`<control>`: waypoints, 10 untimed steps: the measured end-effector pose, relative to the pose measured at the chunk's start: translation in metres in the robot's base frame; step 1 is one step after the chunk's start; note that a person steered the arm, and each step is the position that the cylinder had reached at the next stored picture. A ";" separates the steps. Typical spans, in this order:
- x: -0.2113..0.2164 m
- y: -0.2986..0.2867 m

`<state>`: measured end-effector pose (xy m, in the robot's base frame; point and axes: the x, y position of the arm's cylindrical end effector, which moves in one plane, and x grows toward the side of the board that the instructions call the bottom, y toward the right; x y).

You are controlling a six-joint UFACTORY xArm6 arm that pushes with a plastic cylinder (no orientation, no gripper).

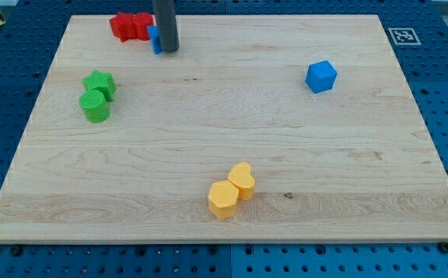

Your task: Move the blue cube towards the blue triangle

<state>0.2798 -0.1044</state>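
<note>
The blue cube [321, 76] sits on the wooden board at the view's right, upper part. The blue triangle [154, 38] is near the view's top, left of centre, mostly hidden behind my rod; only a thin blue strip shows. My tip [168, 51] rests on the board right beside the blue triangle, on its right side, touching or nearly touching it. The tip is far to the left of the blue cube.
Two red blocks [130, 25] lie side by side at the top, just left of the blue triangle. A green star-like block [100, 83] and a green cylinder [95, 106] sit at the left. Two yellow blocks [232, 191] touch near the bottom centre. The board's edge [224, 241] runs along the bottom.
</note>
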 end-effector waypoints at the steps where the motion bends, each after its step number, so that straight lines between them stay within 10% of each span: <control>1: -0.005 0.000; 6: 0.149 0.316; 10: 0.087 0.248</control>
<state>0.3669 0.1434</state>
